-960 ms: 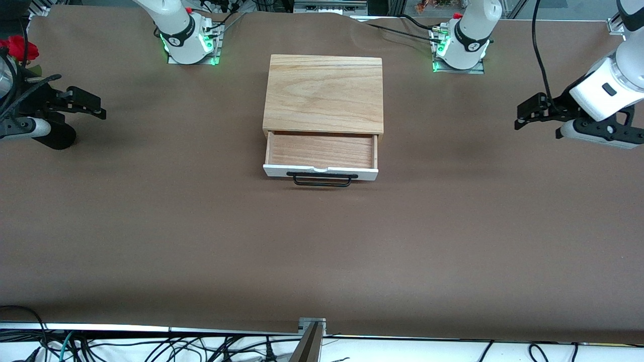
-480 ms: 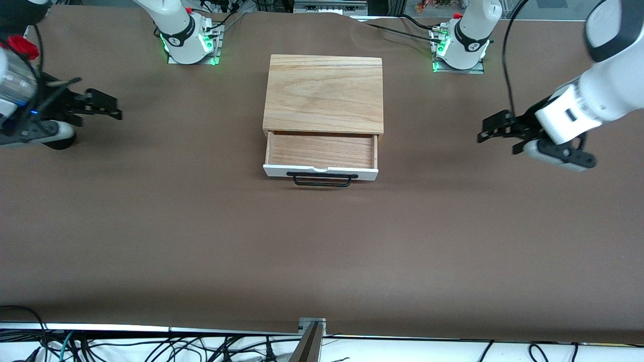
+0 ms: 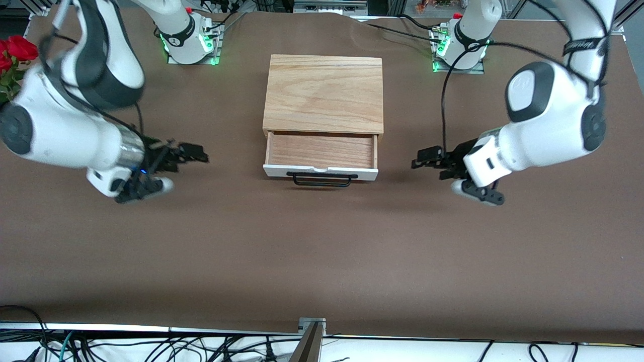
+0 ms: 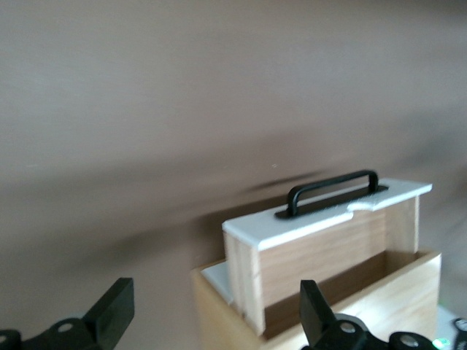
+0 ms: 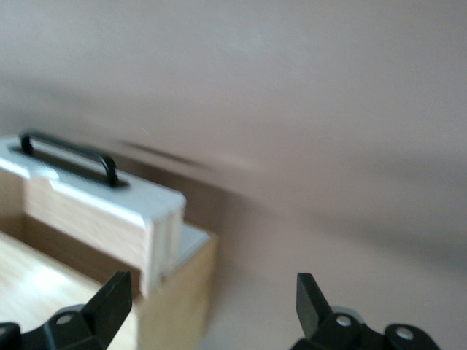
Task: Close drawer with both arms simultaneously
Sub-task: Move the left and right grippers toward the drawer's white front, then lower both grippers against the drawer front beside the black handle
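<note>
The drawer (image 3: 321, 150) stands pulled out of the light oak box (image 3: 323, 94). Its white front panel (image 3: 321, 172) and black bar handle (image 3: 322, 179) face the front camera. My left gripper (image 3: 421, 158) is open and empty, high beside the drawer's front corner toward the left arm's end, a gap away. My right gripper (image 3: 198, 153) is open and empty beside the drawer toward the right arm's end, farther off. The left wrist view shows the drawer (image 4: 328, 240) and handle (image 4: 332, 191) past my open left gripper (image 4: 211, 321). The right wrist view shows the drawer (image 5: 95, 204) past my open right gripper (image 5: 211, 306).
Brown cloth (image 3: 322, 251) covers the table. Red roses (image 3: 15, 53) stand at the table edge by the right arm's end. The two arm bases (image 3: 188, 42) (image 3: 460, 48) stand along the edge farthest from the front camera. Cables (image 3: 151, 347) lie below the nearest edge.
Both arms have swung in from the table's ends toward the drawer, and both grippers now sit higher than its front panel. The drawer has not moved.
</note>
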`<control>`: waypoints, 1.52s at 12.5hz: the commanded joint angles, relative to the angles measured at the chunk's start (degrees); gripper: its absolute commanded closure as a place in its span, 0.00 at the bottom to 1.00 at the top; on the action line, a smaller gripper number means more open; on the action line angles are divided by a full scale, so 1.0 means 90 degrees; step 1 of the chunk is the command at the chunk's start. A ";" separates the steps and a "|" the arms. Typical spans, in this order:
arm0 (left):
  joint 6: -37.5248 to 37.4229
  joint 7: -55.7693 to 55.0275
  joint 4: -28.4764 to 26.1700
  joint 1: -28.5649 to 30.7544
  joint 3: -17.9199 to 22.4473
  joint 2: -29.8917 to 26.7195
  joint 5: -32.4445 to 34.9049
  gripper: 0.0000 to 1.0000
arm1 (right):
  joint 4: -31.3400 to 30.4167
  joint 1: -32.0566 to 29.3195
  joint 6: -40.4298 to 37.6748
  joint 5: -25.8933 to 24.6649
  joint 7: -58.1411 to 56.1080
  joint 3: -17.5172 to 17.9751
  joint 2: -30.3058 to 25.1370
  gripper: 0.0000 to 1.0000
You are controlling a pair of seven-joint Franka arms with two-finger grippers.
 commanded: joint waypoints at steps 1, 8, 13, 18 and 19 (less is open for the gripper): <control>0.0863 0.0052 0.0271 -0.0481 0.0033 0.0639 -0.0752 0.00 | 0.1206 0.0180 0.0246 0.0910 0.0500 -0.0019 0.1214 0.00; 0.1757 0.0071 0.0271 -0.1293 0.0024 0.1480 -0.0988 0.00 | 0.1092 0.1226 0.1909 0.1714 0.0698 -0.0019 0.2018 0.00; 0.1698 0.0062 0.0232 -0.1342 -0.0084 0.1646 -0.0979 0.00 | 0.0867 0.1158 0.0533 0.1685 0.0727 -0.0185 0.1813 0.00; 0.1328 0.0042 0.0193 -0.1323 -0.0103 0.1676 -0.0988 0.00 | 0.0486 0.1206 0.0473 0.1675 0.0737 -0.0166 0.1686 0.00; 0.1240 0.0042 0.0193 -0.1294 -0.0103 0.1666 -0.0988 0.00 | 0.0457 0.1226 0.0473 0.1675 0.0737 -0.0156 0.1676 0.00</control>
